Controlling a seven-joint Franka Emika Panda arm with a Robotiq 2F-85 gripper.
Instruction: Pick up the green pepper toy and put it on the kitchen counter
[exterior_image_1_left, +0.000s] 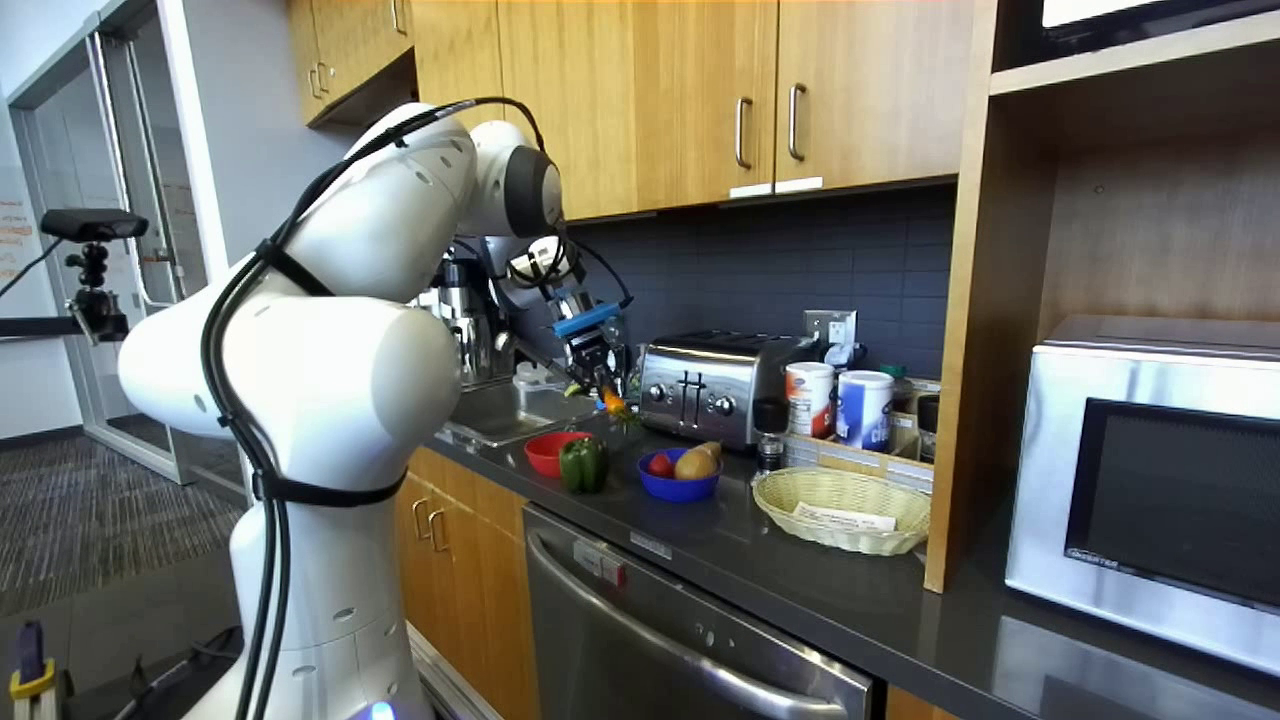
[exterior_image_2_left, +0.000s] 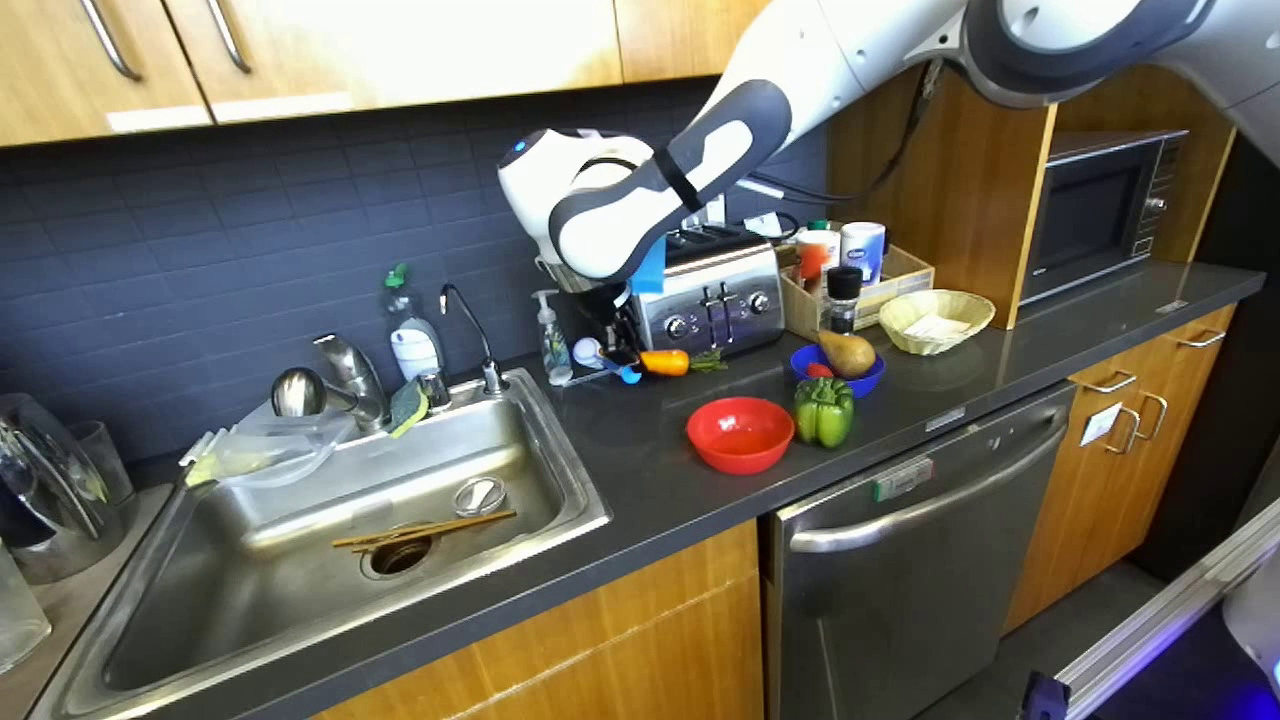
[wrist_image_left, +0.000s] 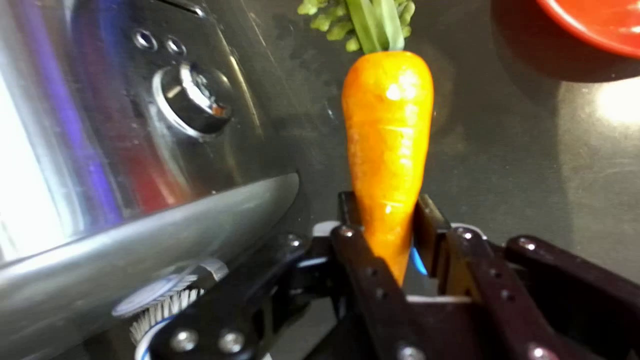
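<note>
Pepper (exterior_image_2_left: 824, 411) on counter (exterior_image_2_left: 640, 455); carrot (wrist_image_left: 387, 135) pinched by fingers (wrist_image_left: 433, 218), should be laid softly, toaster (wrist_image_left: 125, 125) at wrist-view 9 o'clock avoided.

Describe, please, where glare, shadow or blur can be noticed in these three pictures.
Wrist view: a glare patch on the kitchen counter, highlights on the toy carrot, a dark shadow beside the red bowl, the toaster slightly blurred. In an exterior view: the upper cabinet door partly washed out. In an exterior view: the microwave mirrored in the kitchen counter.
</note>
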